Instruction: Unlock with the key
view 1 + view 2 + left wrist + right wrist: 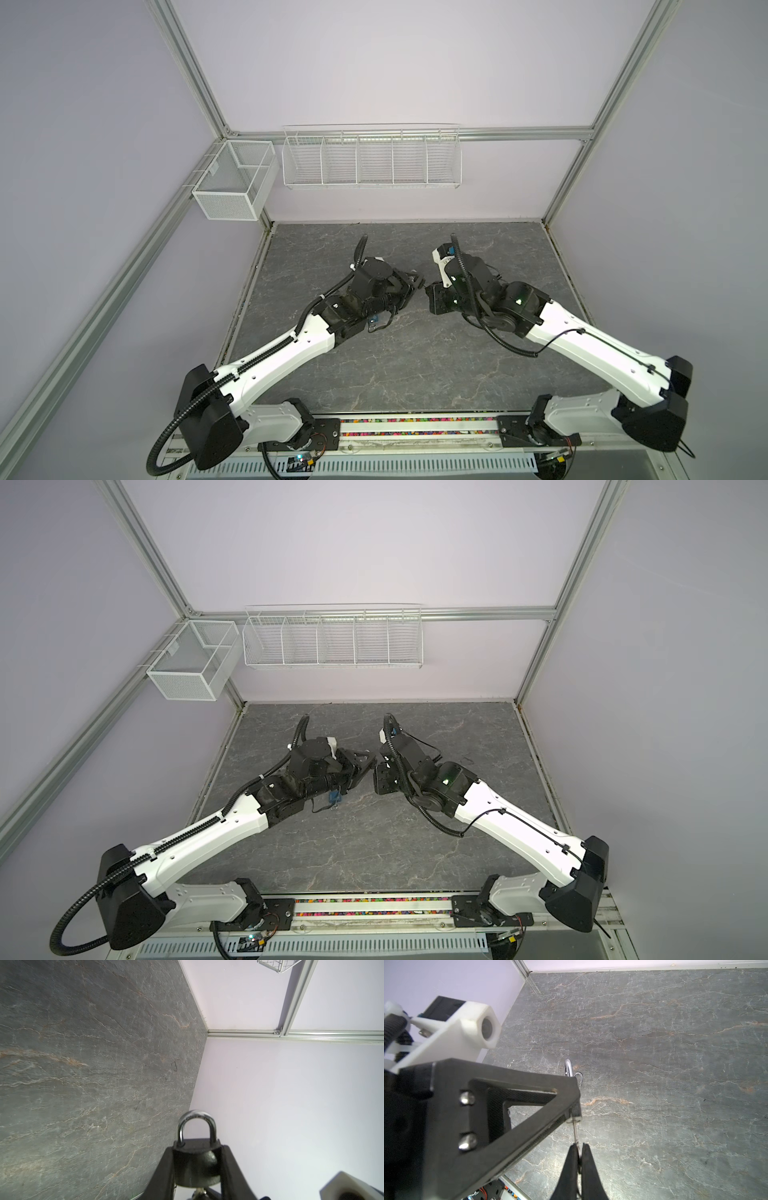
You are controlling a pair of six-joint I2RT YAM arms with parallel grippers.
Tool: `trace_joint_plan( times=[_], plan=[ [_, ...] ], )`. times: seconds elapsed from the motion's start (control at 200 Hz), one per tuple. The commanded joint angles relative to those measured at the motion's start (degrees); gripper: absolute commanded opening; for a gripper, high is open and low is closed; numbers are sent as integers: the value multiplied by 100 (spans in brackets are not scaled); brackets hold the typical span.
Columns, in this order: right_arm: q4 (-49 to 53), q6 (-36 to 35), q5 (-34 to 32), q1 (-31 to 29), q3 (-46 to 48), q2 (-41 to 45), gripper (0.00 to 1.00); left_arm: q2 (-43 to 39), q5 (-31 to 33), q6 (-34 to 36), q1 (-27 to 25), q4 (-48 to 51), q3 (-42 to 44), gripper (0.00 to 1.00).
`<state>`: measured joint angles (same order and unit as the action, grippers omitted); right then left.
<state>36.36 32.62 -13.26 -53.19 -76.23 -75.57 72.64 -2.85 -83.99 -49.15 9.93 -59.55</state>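
Both arms meet above the middle of the grey marbled table, and in both top views the grippers stand tip to tip. The lock and key are too small to make out there.

We note the left gripper clamped on the dark padlock. Its two black fingers press against the body, one on each side. The silver shackle sticks out past the fingertips, and both its legs run into the body. The padlock is carried in the air, clear of the table.

In the right wrist view the right gripper is pressed together on the key — a thin metal strip seen edge-on, pinched between the two narrow tips. From those tips the blade runs straight to the end of the padlock opposite the shackle. There it passes out of sight at the edge of the left gripper's finger. We cannot tell how deep it sits in the keyway — the finger hides the entry.

In the left wrist view a bit of pale metal shows at that same end of the lock body, touching it. The white housing of the right arm's wrist camera sits just beside the held lock.
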Motion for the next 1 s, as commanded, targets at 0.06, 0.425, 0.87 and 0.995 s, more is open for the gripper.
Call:
trace_joint_plan(
  times=[0.06, 0.425, 0.87, 0.995],
  plan=[
    [-610, 27, -27, -34, -84, -172, 7, 16, -170, -39, -68, 145, -67, 1],
    [-882, 252, -15, 87, -44, -273, 7, -60, -241, -38, -165, -82, -171, 0],
    [-1809, 895, 1038, 533, 529, 461, 7, -148, -425, 82, -111, -835, 240, 0],
    [-2155, 1141, 1343, 684, 677, 611, 7, -95, -622, 255, -91, -1040, 238, 0]
  ],
)
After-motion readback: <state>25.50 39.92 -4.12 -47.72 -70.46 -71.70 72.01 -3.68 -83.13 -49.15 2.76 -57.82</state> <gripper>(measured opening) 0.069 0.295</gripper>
